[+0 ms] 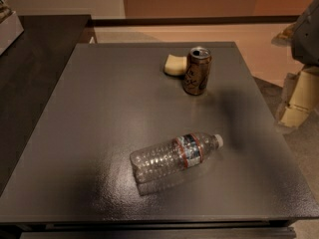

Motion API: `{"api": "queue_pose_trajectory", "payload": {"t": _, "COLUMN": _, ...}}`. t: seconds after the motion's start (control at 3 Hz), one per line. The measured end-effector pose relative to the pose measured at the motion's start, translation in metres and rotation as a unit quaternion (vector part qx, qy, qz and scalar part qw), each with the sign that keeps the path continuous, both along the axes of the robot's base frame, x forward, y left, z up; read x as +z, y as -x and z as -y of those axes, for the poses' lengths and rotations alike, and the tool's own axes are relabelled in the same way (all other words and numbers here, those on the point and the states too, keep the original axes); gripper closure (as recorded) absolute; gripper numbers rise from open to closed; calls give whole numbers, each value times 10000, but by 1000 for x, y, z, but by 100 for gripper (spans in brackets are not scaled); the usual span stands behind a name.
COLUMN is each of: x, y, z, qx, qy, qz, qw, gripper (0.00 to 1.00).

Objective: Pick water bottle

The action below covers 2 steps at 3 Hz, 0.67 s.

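The water bottle (174,156), clear ribbed plastic with a white cap and a dark label edged with red bands, lies on its side on the grey table (99,108), front of centre, with its cap pointing right. My gripper (297,99) is at the right edge of the view, off the table's right side and well apart from the bottle, with nothing seen in it. The grey arm (309,31) shows above it.
A brown drink can (197,70) stands upright at the back of the table. A pale yellow sponge (176,64) lies just left of it. A dark counter (35,68) adjoins the table on the left. The floor lies to the right.
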<state>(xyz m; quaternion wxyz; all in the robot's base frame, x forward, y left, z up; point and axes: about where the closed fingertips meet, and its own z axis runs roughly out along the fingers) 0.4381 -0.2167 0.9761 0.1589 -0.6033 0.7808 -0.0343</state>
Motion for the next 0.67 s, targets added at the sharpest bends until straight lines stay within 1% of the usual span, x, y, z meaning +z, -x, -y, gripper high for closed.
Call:
{"api": "queue_pose_trajectory", "payload": {"t": 0.33, "x": 0, "y": 0, "z": 0, "qx": 0, "qy": 0, "qz": 1, "qw": 10000, "gripper": 0}}
{"api": "queue_pose_trajectory", "payload": {"t": 0.67, "x": -4, "y": 2, "z": -17, "qx": 358, "qy": 49, "qz": -57, "qw": 9993, "gripper": 0}}
